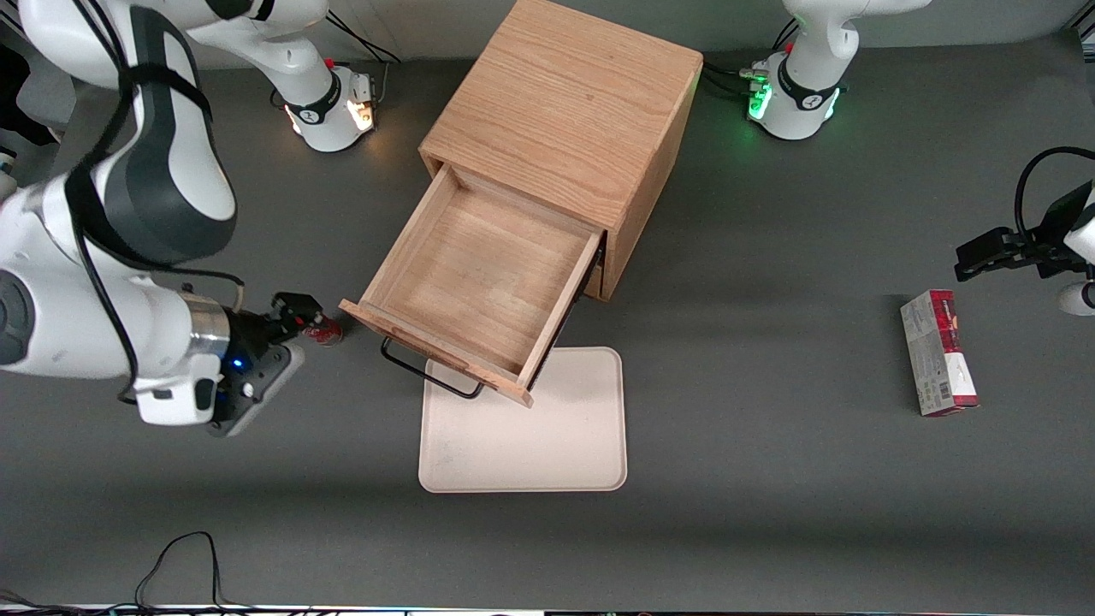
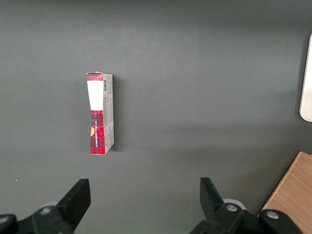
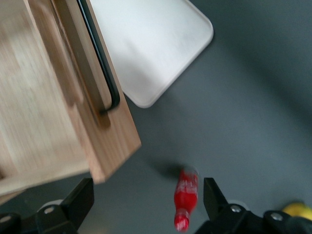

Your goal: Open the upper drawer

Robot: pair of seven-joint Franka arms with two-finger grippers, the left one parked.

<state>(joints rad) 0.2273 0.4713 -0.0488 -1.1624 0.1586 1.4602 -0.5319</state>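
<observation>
Two fingers [image 3: 80, 200] wide apart, empty, beside upper drawer [image 1: 479, 278].

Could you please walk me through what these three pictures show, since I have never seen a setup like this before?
Two white robot arms stand at a grey table. One camera looks down from the front; the other two ride on the arms' wrists. The wooden cabinet has its upper drawer pulled out and empty, its black handle above a pale tray. The working arm's gripper hovers open beside the drawer, toward its own end of the table, holding nothing; a small red bottle lies beneath it. A red-and-white box lies toward the parked arm's end.
</observation>
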